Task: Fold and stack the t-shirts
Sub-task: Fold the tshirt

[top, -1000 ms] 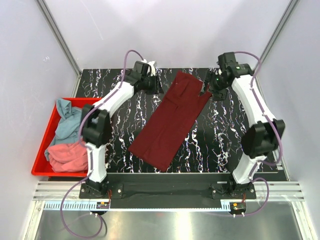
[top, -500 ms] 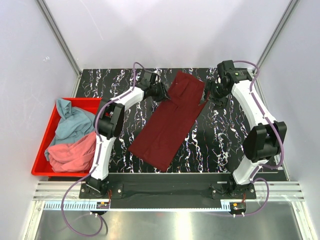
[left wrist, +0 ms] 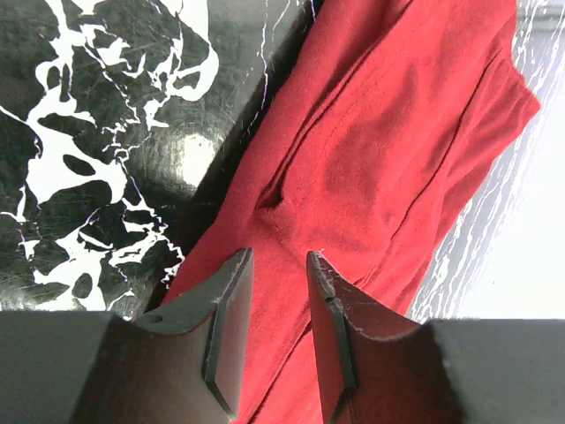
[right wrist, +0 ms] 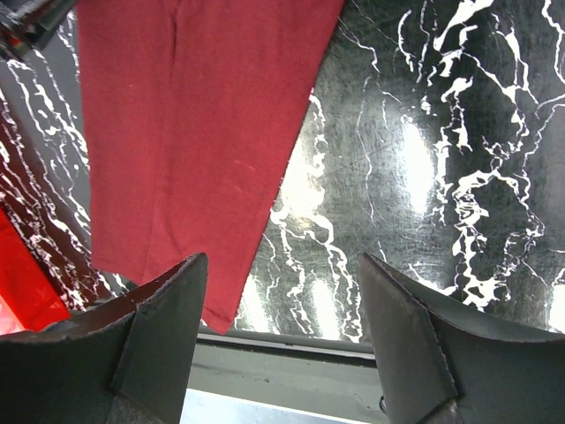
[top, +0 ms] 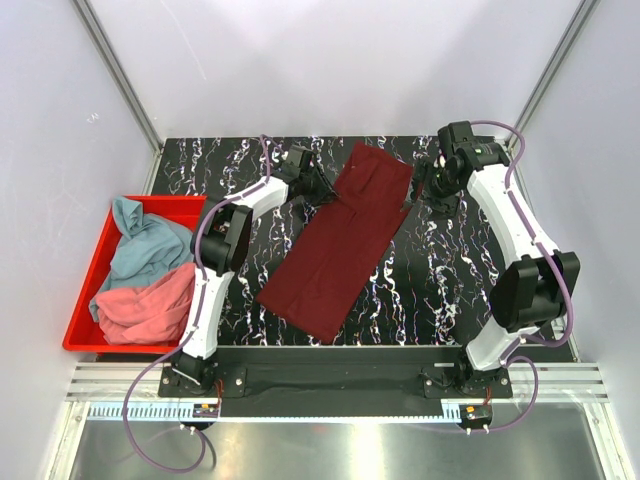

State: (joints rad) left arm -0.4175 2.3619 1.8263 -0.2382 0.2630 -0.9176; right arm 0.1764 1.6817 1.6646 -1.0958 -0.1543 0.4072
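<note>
Now I hold left jaws slightly parted over maroon t-shirt (left wrist: pixel 380 150) edge, right jaws released wide above counter (right wrist: pixel 424 159)

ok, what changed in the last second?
The left gripper moved nearer and rightward to the left edge of the maroon t-shirt, jaws slightly apart. The sleeve flap near the right gripper lies as before; that gripper is open beside it. The shirt's body, the teal t-shirt and pink t-shirt in the bin stayed put.
</note>
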